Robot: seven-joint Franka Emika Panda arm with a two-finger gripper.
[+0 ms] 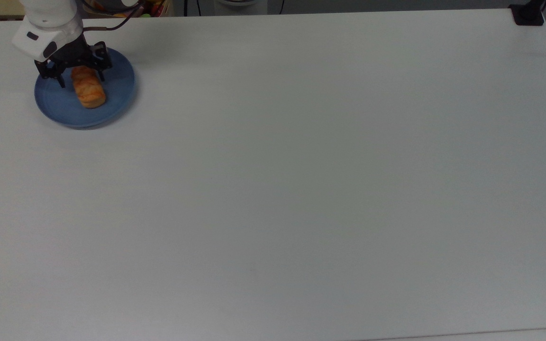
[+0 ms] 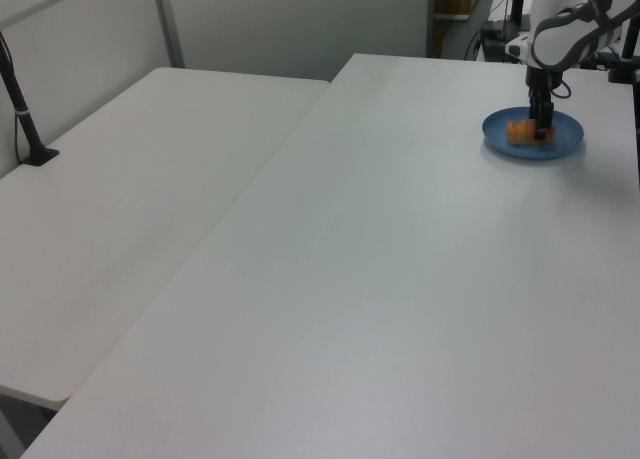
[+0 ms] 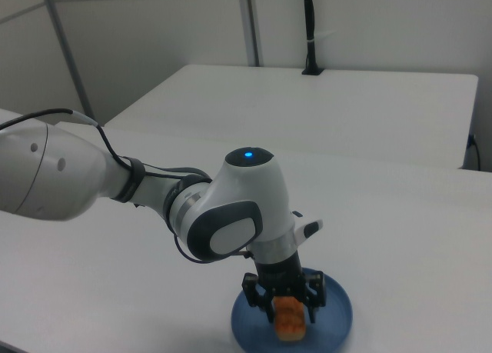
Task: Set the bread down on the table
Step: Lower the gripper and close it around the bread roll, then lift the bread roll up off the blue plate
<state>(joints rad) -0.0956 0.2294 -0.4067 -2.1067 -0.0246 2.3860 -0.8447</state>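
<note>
Top view: the black two-finger claw [image 1: 80, 79] straddles, spread wide and gripping nothing, the near end of the small golden-orange ridged bread [image 1: 88, 87] on the round blue plate [image 1: 116, 102].

Left view: the claw [image 2: 541, 131] hangs directly over the bread [image 2: 521, 131].

Right view: bread [image 3: 290, 321] sits between the open fingers, likely light and squashable; best pinched gently across its narrow sides, then set on the white table [image 3: 430, 238].

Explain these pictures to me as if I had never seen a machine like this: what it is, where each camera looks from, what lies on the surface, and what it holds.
This is one robot arm, white and jointed, ending in a black two-fingered pincer. Three cameras off the arm watch it. The top view looks down on the big white table. The left view sees the arm far off, at the table's far end. The right view is close to the arm. On the table sits a round blue plate, and on it lies a small golden-orange bread. The pincer is open, its fingers standing on either side of one end of the bread. Nothing is gripped or lifted yet: the bread lies on the plate.
</note>
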